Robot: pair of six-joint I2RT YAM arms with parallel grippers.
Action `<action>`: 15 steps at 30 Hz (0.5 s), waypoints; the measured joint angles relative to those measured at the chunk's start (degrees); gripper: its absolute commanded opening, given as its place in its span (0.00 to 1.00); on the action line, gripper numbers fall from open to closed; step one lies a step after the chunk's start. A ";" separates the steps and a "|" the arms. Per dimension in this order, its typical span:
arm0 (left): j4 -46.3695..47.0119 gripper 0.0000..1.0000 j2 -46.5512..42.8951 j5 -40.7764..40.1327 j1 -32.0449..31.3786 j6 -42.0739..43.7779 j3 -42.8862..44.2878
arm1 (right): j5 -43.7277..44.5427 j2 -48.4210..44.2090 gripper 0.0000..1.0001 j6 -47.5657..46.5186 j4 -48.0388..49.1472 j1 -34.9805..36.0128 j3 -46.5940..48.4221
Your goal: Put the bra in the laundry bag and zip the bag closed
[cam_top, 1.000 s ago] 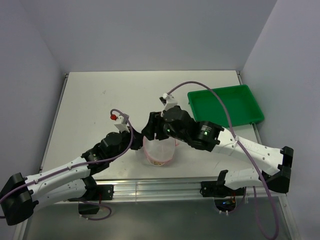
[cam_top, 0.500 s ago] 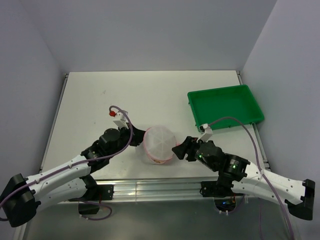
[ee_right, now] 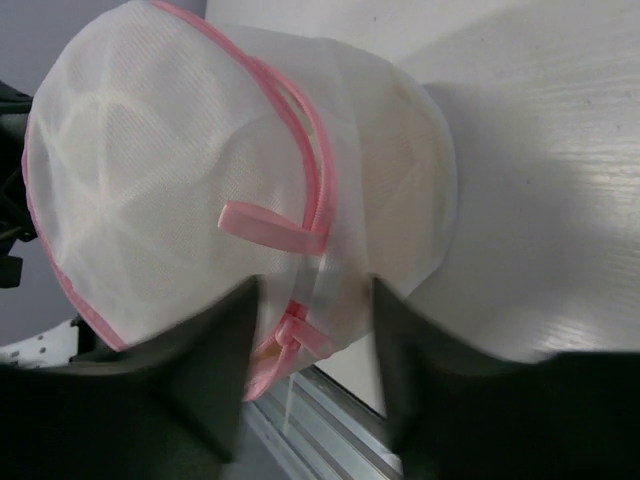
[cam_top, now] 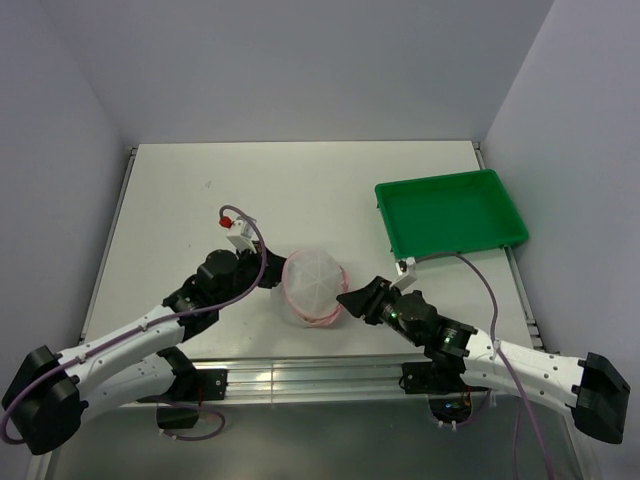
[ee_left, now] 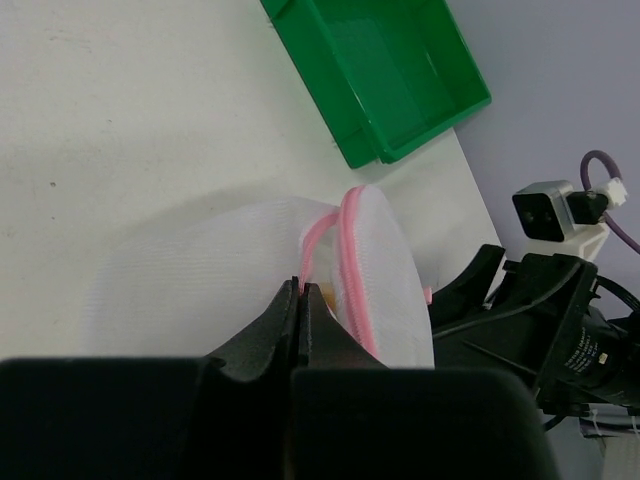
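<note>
The left jaws pinch the zipper band [ee_left: 352,270] of the laundry bag [cam_top: 312,283], apparently steadying it so the spread right jaws can close it.

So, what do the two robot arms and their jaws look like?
The left arm and the right arm have white link shells, black joints and black, angular jaws. A purple cable loops along each. A small white camera block sits at each wrist; the left one has a red tip.
</note>
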 measured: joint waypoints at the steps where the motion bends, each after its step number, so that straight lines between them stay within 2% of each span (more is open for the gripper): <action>1: 0.00 0.04 0.22 0.22 0.11 0.02 0.00 | -0.22 0.68 0.44 0.15 1.36 -0.09 -0.17; 5: 0.02 0.04 1.01 0.92 0.72 0.39 0.00 | -0.96 1.55 0.42 -0.22 6.69 -0.17 -0.24; 8: 0.04 0.04 1.57 1.46 1.20 0.66 0.02 | -1.25 2.08 0.52 -1.05 9.77 -0.17 -0.24; 9: 0.07 0.05 1.77 1.60 1.29 0.68 0.02 | -1.36 2.36 0.60 -1.29 10.47 -0.17 -0.24; 10: 0.11 0.04 1.99 1.84 1.44 0.72 0.04 | -1.44 2.62 0.63 -1.46 11.06 -0.17 -0.24; 12: 0.15 0.04 2.49 2.40 1.60 1.01 0.09 | -1.55 2.91 0.68 -1.99 12.20 -0.17 -0.31; 15: 0.22 0.04 3.06 3.08 1.60 1.09 0.44 | -1.27 2.89 0.69 -2.38 13.16 -0.26 -0.55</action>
